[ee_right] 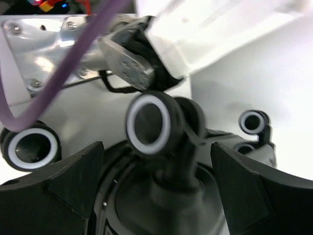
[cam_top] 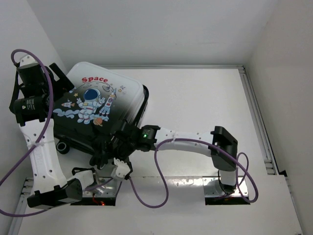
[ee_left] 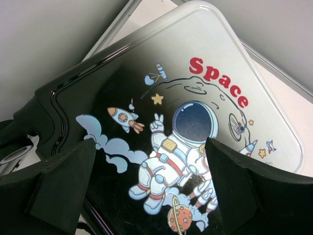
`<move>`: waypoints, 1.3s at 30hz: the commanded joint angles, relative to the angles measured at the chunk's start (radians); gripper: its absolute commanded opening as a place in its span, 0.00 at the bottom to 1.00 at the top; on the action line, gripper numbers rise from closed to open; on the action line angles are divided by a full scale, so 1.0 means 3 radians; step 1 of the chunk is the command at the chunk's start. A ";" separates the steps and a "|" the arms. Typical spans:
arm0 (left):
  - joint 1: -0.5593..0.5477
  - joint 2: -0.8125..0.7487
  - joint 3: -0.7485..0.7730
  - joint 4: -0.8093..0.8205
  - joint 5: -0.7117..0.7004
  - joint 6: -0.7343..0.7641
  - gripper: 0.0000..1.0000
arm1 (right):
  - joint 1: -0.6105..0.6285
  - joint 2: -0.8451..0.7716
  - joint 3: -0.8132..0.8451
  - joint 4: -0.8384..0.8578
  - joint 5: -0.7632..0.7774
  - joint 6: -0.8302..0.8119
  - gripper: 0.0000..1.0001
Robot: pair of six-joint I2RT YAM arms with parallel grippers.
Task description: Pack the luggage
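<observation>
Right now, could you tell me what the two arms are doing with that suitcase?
Both arms are at the luggage, which lies print side up and looks closed at the back left of the table. The left gripper hangs open above the printed side, touching nothing. The right arm reaches across to the wheeled end, with the right gripper open and lined up on a caster, not clamped.

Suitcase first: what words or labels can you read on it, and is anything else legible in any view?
"Space": red letters on the white end of the suitcase lid, above the astronaut picture.
Nothing else: the wheels in the right wrist view carry no lettering, and no other text is readable.
</observation>
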 commanded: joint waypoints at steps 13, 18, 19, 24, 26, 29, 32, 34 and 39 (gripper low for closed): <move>0.0104 0.0051 0.0109 0.0121 0.0080 -0.0038 0.99 | 0.0096 0.0576 0.0633 -0.0007 0.0709 0.0038 0.65; 0.0104 0.0051 0.0109 0.0121 0.0014 -0.0038 0.99 | 0.0065 0.0561 0.0792 -0.0400 0.0929 0.0150 0.25; 0.0104 0.0051 0.0078 0.0121 0.0014 -0.0038 0.99 | 0.0019 0.0490 0.0797 -0.0482 0.0954 0.0211 0.18; 0.0104 0.0051 0.0078 0.0121 0.0014 -0.0038 0.99 | -0.0129 0.0030 0.0242 -0.0682 0.0965 0.0283 0.00; 0.0104 0.0081 0.0078 0.0121 0.0014 -0.0038 0.99 | -0.0231 -0.0245 -0.0070 -0.0733 0.0950 0.0243 0.00; 0.0104 0.0082 0.0047 0.0121 0.0044 -0.0038 0.99 | -0.0394 -0.0537 -0.0255 -0.0804 0.0853 0.0166 0.00; 0.0104 0.0082 0.0012 0.0121 0.0080 -0.0038 0.99 | -0.0507 -0.0640 -0.0256 -0.1040 0.0786 0.0048 0.00; 0.0104 0.0112 0.0012 0.0121 0.0080 -0.0073 0.99 | -0.0538 -0.0621 -0.0231 -0.1132 0.0816 0.0053 0.00; 0.0104 0.0143 -0.0019 0.0152 0.0080 -0.0074 0.99 | -0.0763 -0.0503 -0.0526 -0.0999 0.0913 -0.0095 0.00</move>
